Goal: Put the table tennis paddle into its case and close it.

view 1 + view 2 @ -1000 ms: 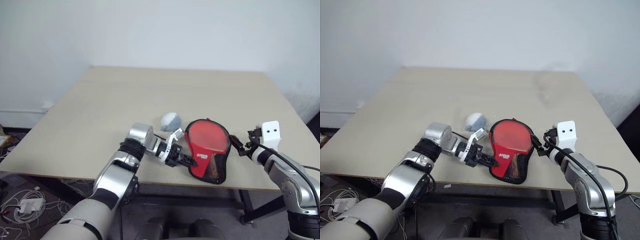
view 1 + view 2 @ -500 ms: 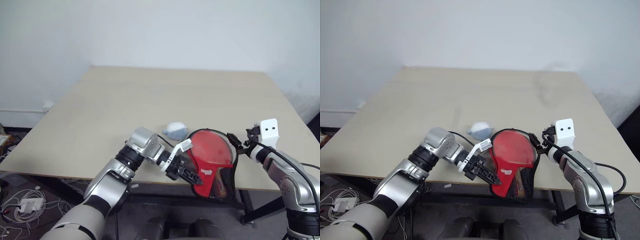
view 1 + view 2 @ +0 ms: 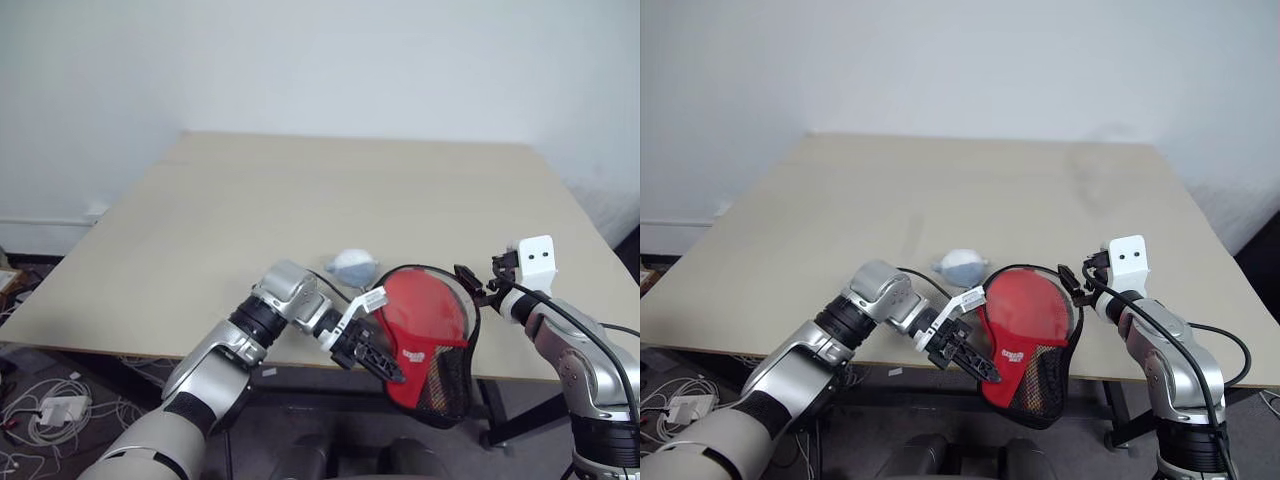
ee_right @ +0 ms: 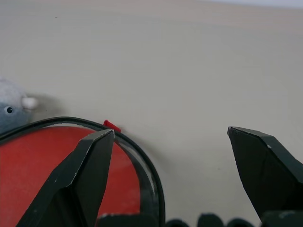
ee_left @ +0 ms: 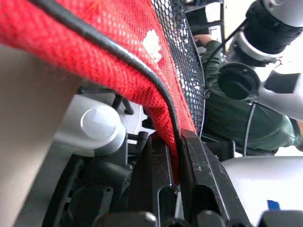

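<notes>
Case [image 3: 428,340] hangs past the near table [image 3: 300,200] edge, tilted, its side edge clenched in the left gripper [image 3: 375,358], forearm angled across and downward; right gripper [image 3: 478,290] gapes wide at the rim, holding nothing; grey plush ball [image 3: 352,264] sits behind; paddle itself hard to make out inside.

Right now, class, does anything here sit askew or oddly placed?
Yes. The case hangs tilted past the table edge, pinched by the left gripper, instead of lying flat.
</notes>
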Motion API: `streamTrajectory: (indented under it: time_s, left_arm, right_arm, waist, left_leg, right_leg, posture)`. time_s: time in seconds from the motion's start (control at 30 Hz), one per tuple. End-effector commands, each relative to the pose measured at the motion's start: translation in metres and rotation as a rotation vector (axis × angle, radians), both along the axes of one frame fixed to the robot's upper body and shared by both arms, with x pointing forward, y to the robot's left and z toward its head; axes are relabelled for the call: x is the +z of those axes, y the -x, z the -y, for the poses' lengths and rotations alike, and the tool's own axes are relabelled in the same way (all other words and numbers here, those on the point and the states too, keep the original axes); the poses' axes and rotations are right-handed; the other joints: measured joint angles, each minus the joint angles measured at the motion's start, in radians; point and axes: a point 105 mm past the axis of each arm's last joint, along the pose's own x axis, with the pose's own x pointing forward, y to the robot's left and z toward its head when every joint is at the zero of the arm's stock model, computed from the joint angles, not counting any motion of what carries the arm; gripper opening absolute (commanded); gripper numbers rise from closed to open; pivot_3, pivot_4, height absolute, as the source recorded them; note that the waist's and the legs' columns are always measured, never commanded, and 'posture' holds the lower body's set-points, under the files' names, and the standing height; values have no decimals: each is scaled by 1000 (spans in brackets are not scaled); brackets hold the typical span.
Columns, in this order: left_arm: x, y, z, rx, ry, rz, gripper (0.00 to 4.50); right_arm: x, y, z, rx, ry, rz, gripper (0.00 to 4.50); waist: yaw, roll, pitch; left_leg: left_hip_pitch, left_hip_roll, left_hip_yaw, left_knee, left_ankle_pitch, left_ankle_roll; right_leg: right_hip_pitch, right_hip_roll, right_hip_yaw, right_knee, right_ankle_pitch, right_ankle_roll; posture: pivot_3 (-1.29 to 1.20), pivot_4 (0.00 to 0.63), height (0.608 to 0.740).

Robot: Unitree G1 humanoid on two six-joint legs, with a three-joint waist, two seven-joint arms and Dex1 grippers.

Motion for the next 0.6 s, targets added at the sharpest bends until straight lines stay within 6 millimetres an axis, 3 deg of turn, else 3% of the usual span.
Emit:
streamTrajectory:
  time_s: [0.03,0.27,0.6]
  left_arm:
    - [13,-9,-1,26,33,6,15]
    - [21,-20,-13,29,129,99,15]
    - [10,-19,-15,43,67,85,3043]
  right_arm:
    - [13,-3,-5,22,2,52,4189]
    - [13,-7,-11,43,2,53,4189]
    - [14,-9,-9,30,8,58,4189]
  waist:
    - [0,0,0]
    - [0,0,0]
    - [0,0,0]
  left_leg:
    - [0,0,0,0,0,0]
    - [0,0,0,0,0,0]
    - [0,0,0,0,0,0]
  right_leg:
    - [0,0,0,0,0,0]
    - [0,0,0,0,0,0]
    - [-1,0,0,-1,0,0]
  posture:
    - [0,0,740]
    - [0,0,740]
    - [0,0,740]
